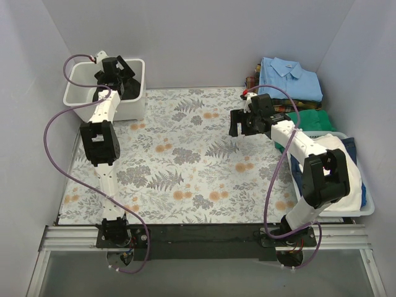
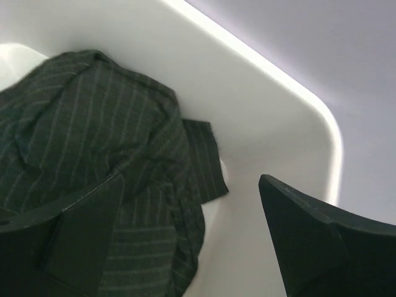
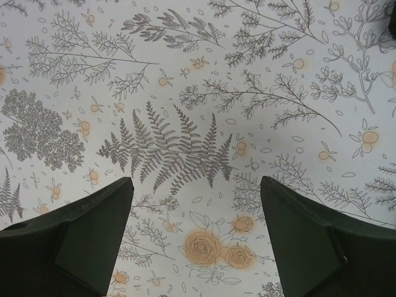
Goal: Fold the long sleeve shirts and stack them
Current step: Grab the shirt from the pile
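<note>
A black-charcoal pinstriped shirt (image 2: pixel 93 148) lies crumpled in the white bin (image 1: pixel 133 105) at the back left. My left gripper (image 2: pixel 192 185) is open inside the bin, just above the shirt's edge, holding nothing; in the top view it (image 1: pixel 114 77) sits over the bin. My right gripper (image 3: pixel 195 185) is open and empty above the floral cloth (image 3: pixel 185 93); in the top view it (image 1: pixel 242 124) hovers at the right of the table. A folded light blue shirt (image 1: pixel 289 77) tops a stack with a plaid one (image 1: pixel 309 104) at the back right.
A white basket (image 1: pixel 362 210) with white and blue clothes stands at the right edge. A green garment (image 1: pixel 312 119) lies between it and the stack. Grey walls close the back and sides.
</note>
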`<state>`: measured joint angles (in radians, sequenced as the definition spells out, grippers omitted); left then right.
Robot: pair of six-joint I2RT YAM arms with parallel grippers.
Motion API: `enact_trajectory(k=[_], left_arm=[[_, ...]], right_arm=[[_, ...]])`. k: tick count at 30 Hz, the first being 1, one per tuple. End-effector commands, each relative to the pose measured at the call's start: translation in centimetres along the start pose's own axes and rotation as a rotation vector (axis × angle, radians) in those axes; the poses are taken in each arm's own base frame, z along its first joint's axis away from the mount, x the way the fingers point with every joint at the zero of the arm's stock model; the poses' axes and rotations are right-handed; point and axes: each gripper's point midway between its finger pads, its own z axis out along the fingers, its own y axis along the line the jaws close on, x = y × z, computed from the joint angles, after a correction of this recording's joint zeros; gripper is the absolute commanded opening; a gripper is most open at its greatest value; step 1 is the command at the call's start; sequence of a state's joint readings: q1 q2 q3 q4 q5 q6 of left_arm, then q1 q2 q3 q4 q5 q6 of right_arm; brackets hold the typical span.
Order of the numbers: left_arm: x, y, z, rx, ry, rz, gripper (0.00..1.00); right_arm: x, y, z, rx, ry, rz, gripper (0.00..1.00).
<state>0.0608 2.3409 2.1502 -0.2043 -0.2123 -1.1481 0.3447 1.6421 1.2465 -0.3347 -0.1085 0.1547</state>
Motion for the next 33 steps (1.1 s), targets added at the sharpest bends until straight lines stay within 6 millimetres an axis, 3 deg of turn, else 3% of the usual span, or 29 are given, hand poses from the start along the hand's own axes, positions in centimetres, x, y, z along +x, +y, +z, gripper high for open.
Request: enact_trajectory(k=[1, 6, 8, 13, 21, 28, 33], left_arm=[[-4.4, 1.6, 1.1, -0.060, -0.134, 0.008, 0.92], [-3.4, 4.6, 2.8, -0.174, -0.186, 0.107, 0.97], [-3.8, 5.7, 3.0, -0.224, -0.222, 0.128, 0.98], [-3.0, 7.1, 3.8, -0.271, -0.234, 0.170, 0.98], [2.9, 10.5, 6.0, -0.328, -0.141, 0.213, 0.98], [6.4, 11.6, 7.5, -0.309, -0.083, 0.199, 0.98], [7.3, 11.6, 8.2, -0.282, -0.067, 0.190, 0.85]], right_arm=[[-1.1, 1.4, -1.0, -0.036, -0.058, -0.007, 0.91], [-0.8, 1.6, -0.4, -0.042, -0.042, -0.004, 0.91], [-0.9, 1.8, -0.1, -0.050, -0.039, -0.004, 0.91], [-0.7, 2.5, 0.4, -0.081, -0.022, -0.007, 0.90], [0.1, 2.9, 0.9, -0.081, 0.022, -0.007, 0.88], [0.5, 2.6, 1.4, -0.060, 0.049, 0.001, 0.88], [0.3, 2.4, 1.7, -0.049, 0.059, 0.003, 0.88]])
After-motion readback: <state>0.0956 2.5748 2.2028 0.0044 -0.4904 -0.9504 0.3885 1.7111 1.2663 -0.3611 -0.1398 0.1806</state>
